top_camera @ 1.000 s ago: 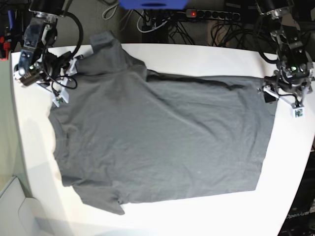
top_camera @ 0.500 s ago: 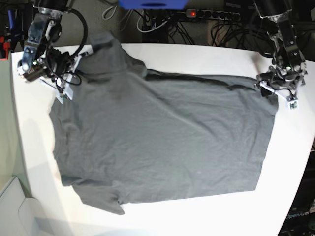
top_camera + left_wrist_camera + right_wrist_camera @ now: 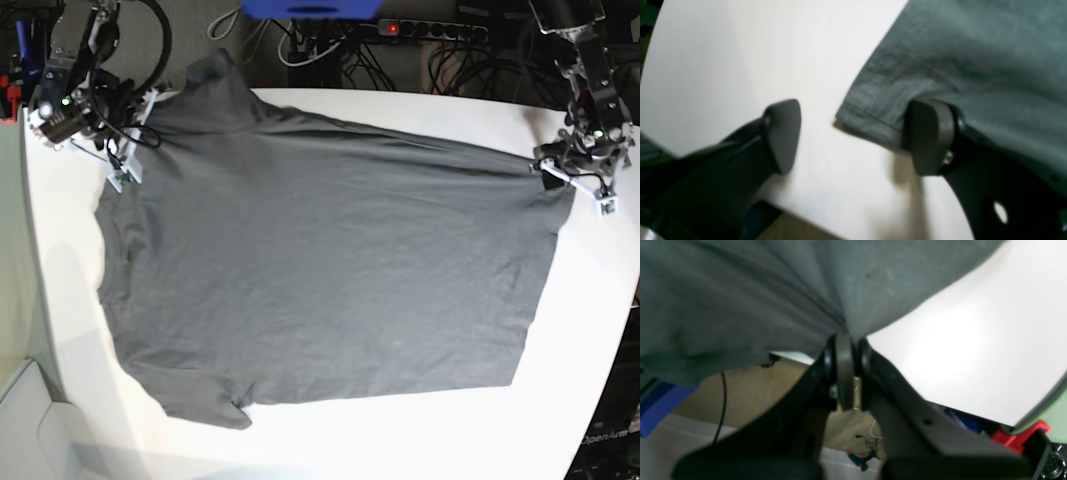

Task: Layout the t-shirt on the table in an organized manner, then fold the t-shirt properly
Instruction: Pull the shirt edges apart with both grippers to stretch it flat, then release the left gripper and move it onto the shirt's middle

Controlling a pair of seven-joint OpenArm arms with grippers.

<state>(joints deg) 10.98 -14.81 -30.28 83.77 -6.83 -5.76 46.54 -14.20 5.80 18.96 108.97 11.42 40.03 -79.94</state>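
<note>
1. Right claw [image 3: 125, 165] sits at the shirt's [image 3: 330, 270] far corner on the base view's left, by the shoulder and sleeve. In its wrist view the claw [image 3: 845, 340] is pressed together on a bunch of shirt [image 3: 740, 296] cloth, with folds fanning out from the pinch.
2. The shirt lies spread flat on the white tabletop [image 3: 400, 440]. Its long axis runs across the base view: neck and sleeves toward that view's left, straight hem toward its right. One sleeve reaches over the tabletop's far edge; the other lies at the shirt's near corner on the view's left.
3. Left claw [image 3: 575, 180] is at the shirt's far hem corner. In its wrist view the claw [image 3: 853, 136] is spread wide, one finger [image 3: 783, 133] over bare tabletop [image 3: 740, 60], the other finger [image 3: 928, 136] against the hem corner of the shirt [image 3: 973, 60]. It grips nothing.
</note>
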